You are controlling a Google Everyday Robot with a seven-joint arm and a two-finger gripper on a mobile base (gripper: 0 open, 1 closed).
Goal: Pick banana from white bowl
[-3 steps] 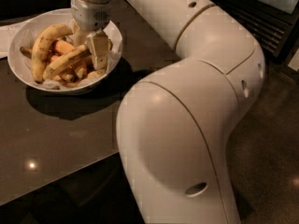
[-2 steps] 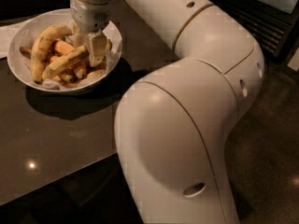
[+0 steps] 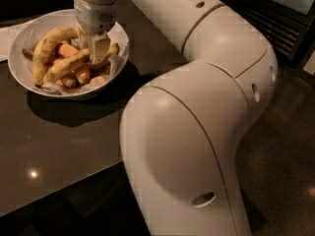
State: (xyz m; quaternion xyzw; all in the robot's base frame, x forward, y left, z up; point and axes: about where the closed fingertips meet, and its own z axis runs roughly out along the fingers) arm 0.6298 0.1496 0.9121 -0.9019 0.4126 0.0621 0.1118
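Note:
The white bowl (image 3: 29,36) stands on the dark table at the upper left, lined with crinkled paper and full of bananas. The speckled, gently curved banana (image 3: 69,65) lies across the middle of the bowl, its right tip pointing at the rim. My gripper (image 3: 97,48) reaches straight down from the arm into the bowl's right half and sits on this banana near its right end, hiding part of it. A bigger hooked yellow banana (image 3: 45,48) lies at the left of the bowl, and short orange-toned ones (image 3: 66,50) lie beneath.
My arm's large white elbow and body (image 3: 197,132) fill the right and lower part of the view. The dark tabletop (image 3: 54,141) runs to a front edge at the lower left. A white sheet (image 3: 6,38) lies left of the bowl.
The gripper has closed over the speckled banana. The bowl and the other bananas have stayed in place.

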